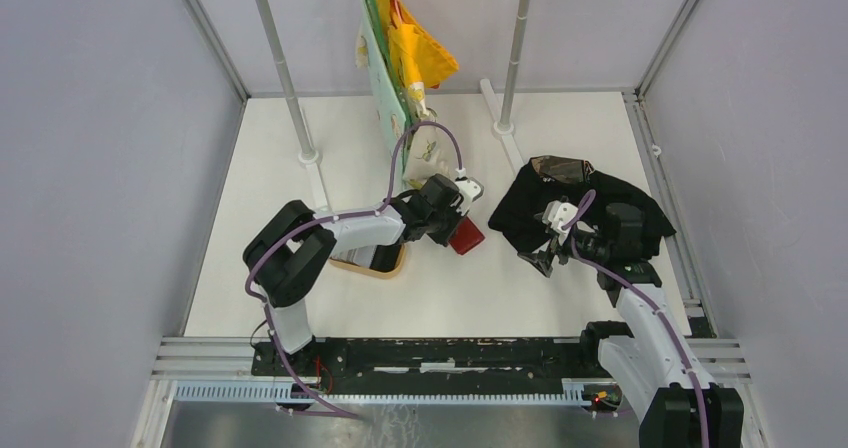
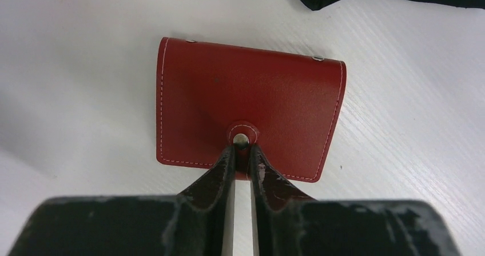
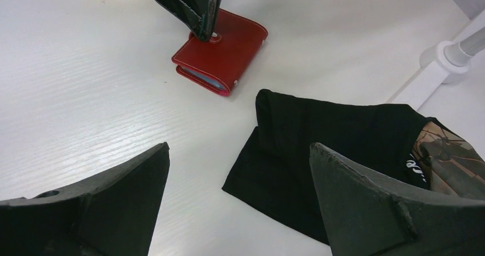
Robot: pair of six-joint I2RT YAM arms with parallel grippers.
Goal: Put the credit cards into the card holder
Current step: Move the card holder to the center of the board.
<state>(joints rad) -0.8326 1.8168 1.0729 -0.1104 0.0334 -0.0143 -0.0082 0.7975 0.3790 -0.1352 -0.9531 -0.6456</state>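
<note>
Robot lab cell: grey panel walls [image 1: 100,168], aluminium frame rails [image 1: 200,354], white tabletop [image 1: 440,298].

Bright and evenly lit from above, diffuse. Only soft, pale shadows on the white worktop [image 1: 450,298], faintly grey to the left of the red leather-look card holder [image 2: 251,104]. Sharp there down to the white stitching, with a mild sheen. Blurred at the near edges of both wrist views: black fingers of the left gripper [image 2: 243,151] and right gripper [image 3: 239,148]. Nearly featureless across the crumpled black cloth [image 3: 320,147], folds lost to darkness.
</note>
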